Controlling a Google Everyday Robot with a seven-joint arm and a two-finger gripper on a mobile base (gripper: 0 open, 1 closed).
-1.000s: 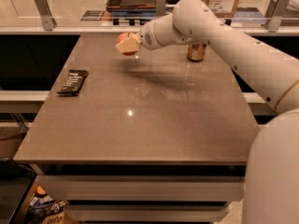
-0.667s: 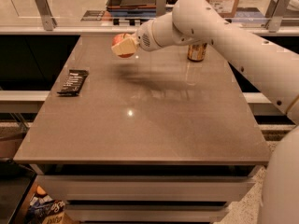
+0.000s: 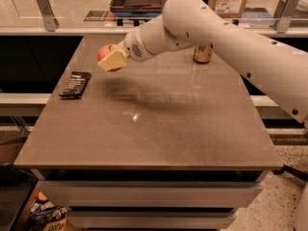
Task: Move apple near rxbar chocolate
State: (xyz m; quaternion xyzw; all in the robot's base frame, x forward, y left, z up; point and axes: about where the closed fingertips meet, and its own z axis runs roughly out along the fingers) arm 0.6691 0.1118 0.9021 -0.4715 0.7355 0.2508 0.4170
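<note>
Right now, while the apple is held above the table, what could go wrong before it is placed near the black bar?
1. The gripper holds the apple in the air above the table; if the grip slips, the round apple may drop and roll away.
2. The rxbar chocolate lies close to the table's side edge; a low approach could push it off.

Jaws hold the apple (image 3: 106, 52) above the table (image 3: 168, 129) near the rxbar chocolate (image 3: 75, 84).
</note>
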